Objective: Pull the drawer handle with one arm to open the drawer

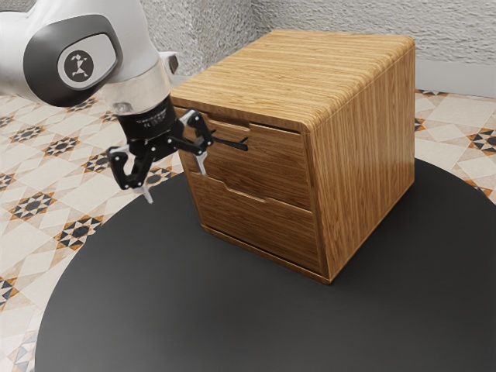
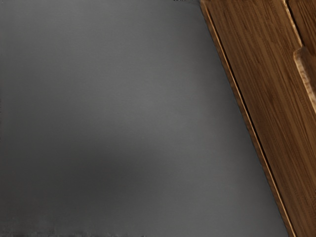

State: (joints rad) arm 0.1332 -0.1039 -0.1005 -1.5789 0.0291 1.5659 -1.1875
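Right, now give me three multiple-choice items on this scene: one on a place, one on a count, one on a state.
1. Where does the wooden cabinet stand?
A. on a carpet
B. on the black table
C. on a shelf

2. How many drawer fronts does it show?
A. one
B. two
C. four

3. How is the gripper?
A. open
B. shut on the handle
C. shut on a cup

Answers:
1 B, its base rests on the dark round top.
2 B, an upper drawer front sits above a lower drawer front.
3 A, its fingers stand wide apart before the upper front, clamping nothing.
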